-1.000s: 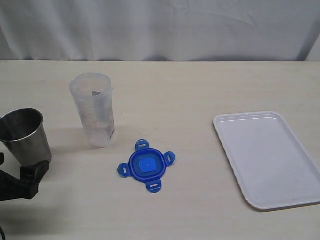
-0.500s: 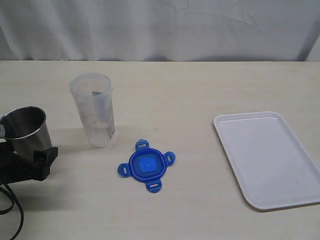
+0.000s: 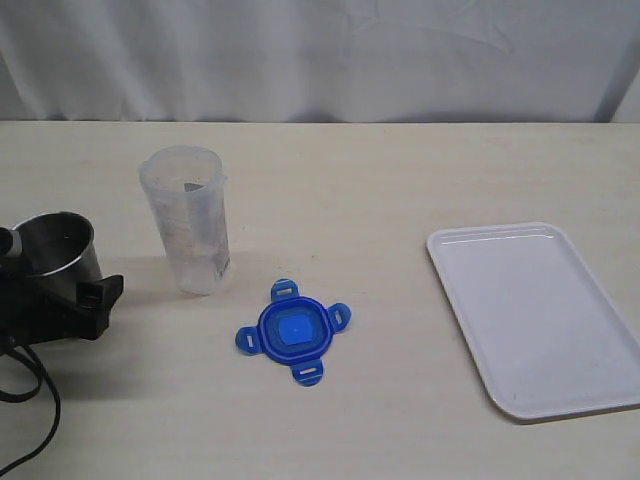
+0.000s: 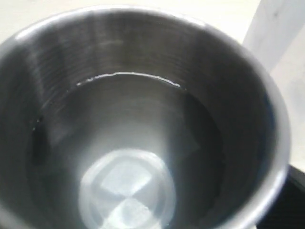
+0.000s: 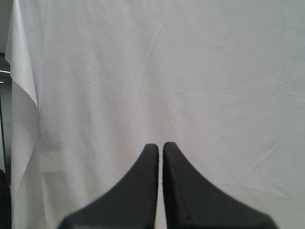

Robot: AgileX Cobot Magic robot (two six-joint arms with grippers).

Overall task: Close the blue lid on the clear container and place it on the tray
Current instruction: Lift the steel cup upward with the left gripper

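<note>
A tall translucent clear plastic container (image 3: 190,225) stood upright and open-mouthed on the pale wooden table (image 3: 400,170), with faint markings on its side. The small bright blue rounded-square lid (image 3: 293,331), its four slotted tabs splayed outward, lay flat on the table at about 5 o'clock from the container, near it but not touching. The large flat white rectangular plastic tray (image 3: 540,320) sat well apart at 3 o'clock from the lid. A tapered shiny steel cup (image 3: 55,248) stood at roughly 9 o'clock from the container, at the table's left edge. The black left gripper (image 3: 85,300) sat low against the front of the cup and hid its lower part. I could not tell how wide its fingers stood or whether they gripped the cup. From the left wrist view the cup's steel interior (image 4: 124,143) filled nearly the whole picture. The right gripper (image 5: 159,145) did not show in the exterior view. Its wrist view showed the two black fingers (image 5: 181,191) drawn almost together with nothing between them, facing a white curtain (image 5: 214,71).
</note>
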